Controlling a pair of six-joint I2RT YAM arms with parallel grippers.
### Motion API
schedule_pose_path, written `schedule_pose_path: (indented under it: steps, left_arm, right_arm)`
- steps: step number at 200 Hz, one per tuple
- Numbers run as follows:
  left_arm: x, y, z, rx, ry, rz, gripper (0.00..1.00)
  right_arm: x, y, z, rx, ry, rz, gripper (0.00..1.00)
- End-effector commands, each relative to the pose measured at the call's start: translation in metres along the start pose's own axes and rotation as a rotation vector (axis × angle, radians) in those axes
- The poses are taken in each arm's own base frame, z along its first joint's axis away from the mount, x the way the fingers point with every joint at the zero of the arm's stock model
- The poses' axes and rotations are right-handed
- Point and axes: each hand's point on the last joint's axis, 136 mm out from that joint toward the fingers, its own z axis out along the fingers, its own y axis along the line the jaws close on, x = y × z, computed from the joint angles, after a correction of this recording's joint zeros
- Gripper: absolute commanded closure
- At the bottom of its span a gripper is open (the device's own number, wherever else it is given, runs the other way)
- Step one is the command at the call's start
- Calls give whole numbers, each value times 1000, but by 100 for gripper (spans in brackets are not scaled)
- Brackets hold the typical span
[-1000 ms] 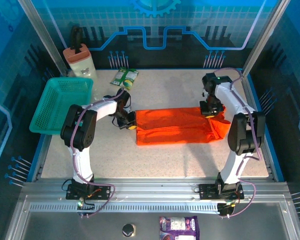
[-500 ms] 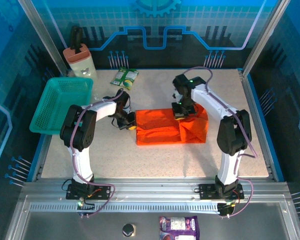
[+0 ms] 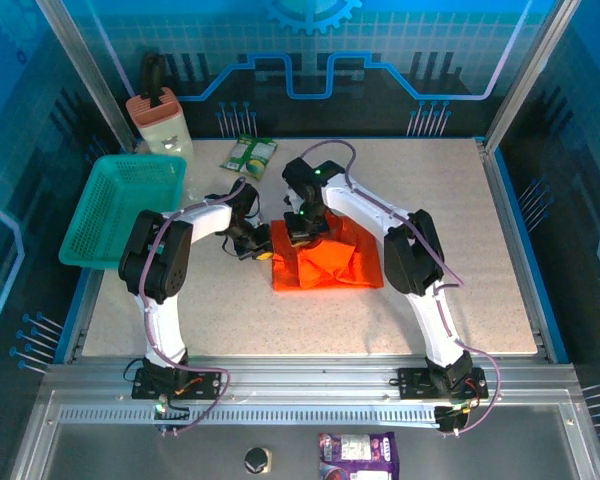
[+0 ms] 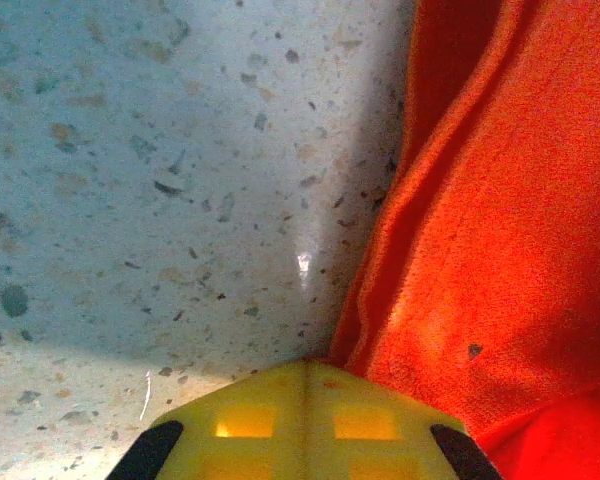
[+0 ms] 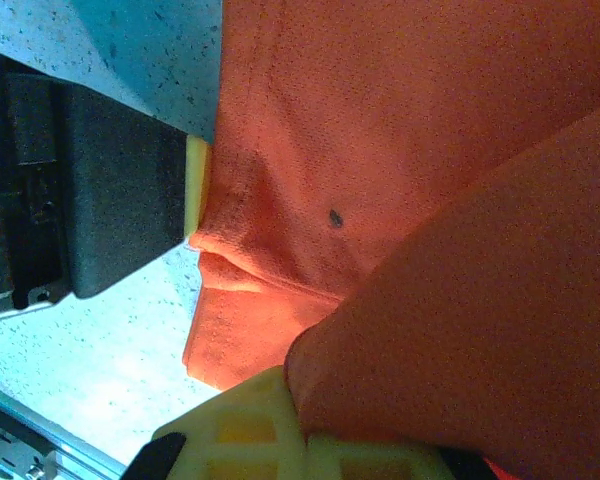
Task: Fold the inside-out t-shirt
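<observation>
Speckled beige tabletop (image 3: 450, 210) inside a blue-walled enclosure carries the plain, bright orange-red, short-sleeved inside-out t-shirt (image 3: 335, 265). It lies as a folded, wrinkled bundle near the table's middle, well apart from the teal mesh plastic basket (image 3: 130, 163) at the far left edge. The left gripper (image 3: 263, 251) sits at the bundle's left edge, its yellow-padded fingers (image 4: 300, 420) closed on the hem, and the right gripper (image 3: 302, 234), just beside it over the far left corner, pinches a raised fold of the shirt that drapes over its yellow fingertip (image 5: 250, 425).
</observation>
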Motion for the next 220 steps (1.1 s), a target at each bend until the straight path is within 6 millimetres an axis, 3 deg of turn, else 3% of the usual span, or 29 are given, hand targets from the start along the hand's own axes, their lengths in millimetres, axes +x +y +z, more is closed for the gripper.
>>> schedule_pose_path:
  steps: [1,40,62,80,105,144,187,220]
  left_arm:
    - [14,15,18,-30,48,-35,94]
    - [13,15,19,-27,46,-35,94]
    - [14,14,16,-28,43,-33,93]
    - [13,14,12,-35,32,-29,92]
    - [11,12,0,-48,1,-19,90]
    - [4,7,-26,-58,-55,-9,90]
    - [1,-12,-66,-30,-125,23,85]
    - [18,-62,-83,86,-108,160,75]
  right_arm:
    - [-2,17,-1,-43,6,1,100]
    - [-17,16,9,-31,-38,19,100]
    - [-26,19,6,-34,-63,23,87]
    - [-31,23,1,-45,-82,20,67]
    - [-36,35,-29,-76,-155,-4,57]
    - [-34,39,-71,-90,-234,-34,56]
    - [-17,3,-76,-14,-212,-17,56]
    - [-5,-39,-73,46,-194,43,57]
